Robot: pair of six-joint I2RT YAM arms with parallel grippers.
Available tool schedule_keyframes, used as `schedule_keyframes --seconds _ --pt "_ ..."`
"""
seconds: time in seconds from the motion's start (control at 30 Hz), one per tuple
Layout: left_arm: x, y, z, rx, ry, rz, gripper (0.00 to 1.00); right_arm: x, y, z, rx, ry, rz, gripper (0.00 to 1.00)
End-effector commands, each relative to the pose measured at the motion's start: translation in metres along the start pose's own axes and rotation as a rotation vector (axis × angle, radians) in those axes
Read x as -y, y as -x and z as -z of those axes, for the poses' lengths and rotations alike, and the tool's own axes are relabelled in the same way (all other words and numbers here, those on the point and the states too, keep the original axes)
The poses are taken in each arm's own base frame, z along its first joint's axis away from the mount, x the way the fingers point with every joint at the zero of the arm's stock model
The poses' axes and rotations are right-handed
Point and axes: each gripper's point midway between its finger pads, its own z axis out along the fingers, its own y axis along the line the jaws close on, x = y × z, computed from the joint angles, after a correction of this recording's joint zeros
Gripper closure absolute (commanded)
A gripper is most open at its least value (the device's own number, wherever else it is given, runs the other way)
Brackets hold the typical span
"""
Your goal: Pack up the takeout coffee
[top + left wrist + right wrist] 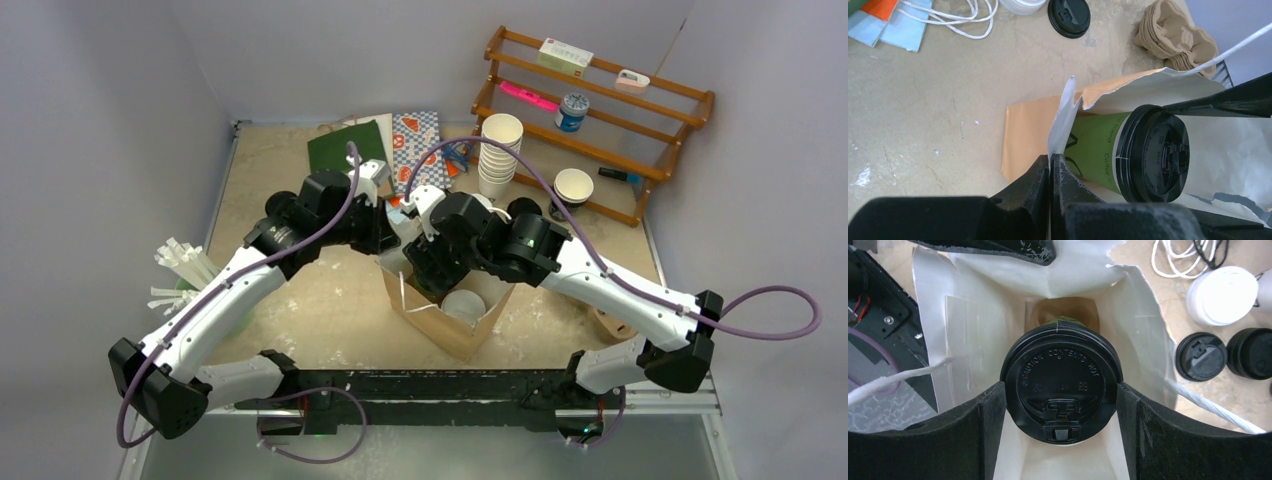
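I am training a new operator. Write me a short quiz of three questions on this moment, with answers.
1. True or false: the left fingers pinch the paper bag's edge.
2. The cup between the right fingers has which lid? A white, B black, C none.
3. Fill in: the loose black lid lies on the ____.
Key: 1 true; 2 B; 3 table.

paper bag (1023, 135): matt brown kraft outside, white inside | black-lidded cup (1060, 380): smooth, faintly glossy plastic lid, embossed lettering; green matt paper wall | table (923, 100): rough, scuffed beige | rack (600, 110): varnished wood
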Motion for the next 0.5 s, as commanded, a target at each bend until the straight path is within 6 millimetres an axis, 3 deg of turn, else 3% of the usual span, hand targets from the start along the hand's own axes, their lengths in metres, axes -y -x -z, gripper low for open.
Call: schedule_keyframes --seconds 0.0,0.3,0.47 --pt "-0.012 -0.008 -0.004 0.001 0.032 -0.044 0.94 -0.01 0.011 0.004 0.067 0.061 0.004 0.51" --pt "-0.01 0.003 -0.009 0.035 0.02 -0.083 0.89 -0.028 0.015 -0.016 0.084 0.141 0.022 0.52" --pt "-0.007 0.014 0.0 0.038 0.047 -0.055 0.56 -0.03 0.012 -0.027 0.076 0.112 0.035 0.53"
